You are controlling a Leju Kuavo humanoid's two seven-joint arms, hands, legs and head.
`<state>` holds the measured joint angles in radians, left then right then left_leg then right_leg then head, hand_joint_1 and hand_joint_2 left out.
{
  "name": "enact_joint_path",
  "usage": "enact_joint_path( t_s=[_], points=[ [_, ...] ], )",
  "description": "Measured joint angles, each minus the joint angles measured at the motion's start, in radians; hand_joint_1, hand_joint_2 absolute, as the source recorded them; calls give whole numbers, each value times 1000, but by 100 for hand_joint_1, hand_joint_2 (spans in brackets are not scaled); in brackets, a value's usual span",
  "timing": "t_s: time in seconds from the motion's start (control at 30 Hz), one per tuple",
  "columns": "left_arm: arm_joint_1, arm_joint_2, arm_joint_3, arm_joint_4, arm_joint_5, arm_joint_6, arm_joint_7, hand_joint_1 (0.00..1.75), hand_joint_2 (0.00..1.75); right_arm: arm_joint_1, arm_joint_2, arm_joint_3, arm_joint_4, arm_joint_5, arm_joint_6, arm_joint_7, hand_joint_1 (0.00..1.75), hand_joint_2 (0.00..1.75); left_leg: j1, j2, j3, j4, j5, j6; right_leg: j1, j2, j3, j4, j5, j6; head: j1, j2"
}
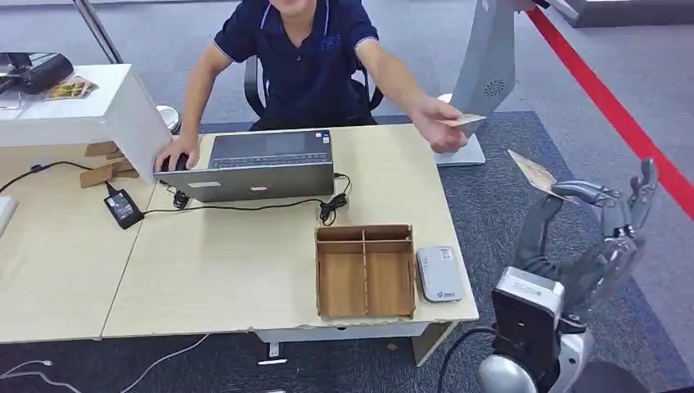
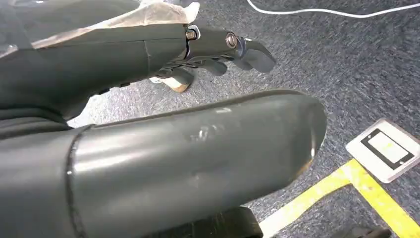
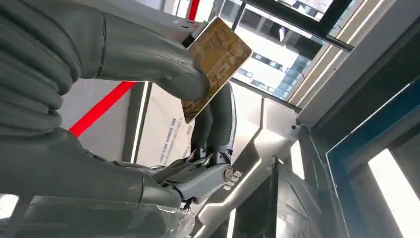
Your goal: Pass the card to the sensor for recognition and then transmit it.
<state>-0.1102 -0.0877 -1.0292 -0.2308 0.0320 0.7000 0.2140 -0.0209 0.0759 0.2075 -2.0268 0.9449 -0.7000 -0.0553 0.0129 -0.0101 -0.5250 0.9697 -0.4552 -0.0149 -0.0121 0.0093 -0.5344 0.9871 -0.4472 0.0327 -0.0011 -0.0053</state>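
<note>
A brownish patterned card (image 1: 532, 173) (image 3: 215, 64) is pinched between the thumb and fingers of my right hand (image 1: 610, 214) (image 3: 163, 74). The hand is raised beyond the table's right edge, over the carpet. The white card sensor (image 1: 439, 274) lies flat near the table's front right corner, below and left of the card. Across the table, a seated person stretches an arm toward me, and their hand (image 1: 438, 129) holds a second pale card (image 1: 463, 121). My left hand (image 2: 233, 47) hangs over the floor with nothing in its fingers.
A wooden compartment tray (image 1: 365, 270) stands just left of the sensor. A grey laptop (image 1: 262, 164) with cables and a charger lies mid-table. A white kiosk stand (image 1: 487, 74) rises behind the table's right corner. A red floor line (image 1: 614, 106) runs past it.
</note>
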Motion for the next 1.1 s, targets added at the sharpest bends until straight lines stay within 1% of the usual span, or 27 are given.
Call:
enact_joint_path(
  t_s=[0.17, 0.3, 0.4, 0.6, 1.1],
  points=[
    [0, 0, 15, 0, -3, -1, 0, 0, 0, -2, 10, 6, 10, -15, 2, -10, 175, 175, 0, 0, -1, 0, 0, 0, 0, 0, 0, 0, 0, 0, 0, 0],
    [-1, 0, 20, 0, -11, -8, -8, 0, 0, -20, 16, 26, 32, -20, 3, -8, 175, 175, 0, 0, -1, 0, 0, 0, 0, 0, 0, 0, 0, 0, 0, 0],
    [-1, 0, 22, 0, -10, -10, -21, 0, 0, -31, 17, 46, 60, -20, 4, 1, 175, 175, 0, -1, -1, 0, 0, 0, 0, -1, 0, 0, 0, 0, 0, 0],
    [-2, 0, 21, 0, -13, -21, -20, 0, 0, -58, 31, 92, 126, -43, 5, -21, 175, 175, 0, -1, -1, 0, 0, 0, 0, -1, 0, 0, 0, 0, 0, 0],
    [-3, -1, 21, 0, -21, -34, -19, 0, 0, -93, 53, 177, 268, -85, 5, -38, 175, 175, 0, -1, -1, 0, 0, 0, 0, -1, 0, 0, 0, 0, 0, 0]
  ],
)
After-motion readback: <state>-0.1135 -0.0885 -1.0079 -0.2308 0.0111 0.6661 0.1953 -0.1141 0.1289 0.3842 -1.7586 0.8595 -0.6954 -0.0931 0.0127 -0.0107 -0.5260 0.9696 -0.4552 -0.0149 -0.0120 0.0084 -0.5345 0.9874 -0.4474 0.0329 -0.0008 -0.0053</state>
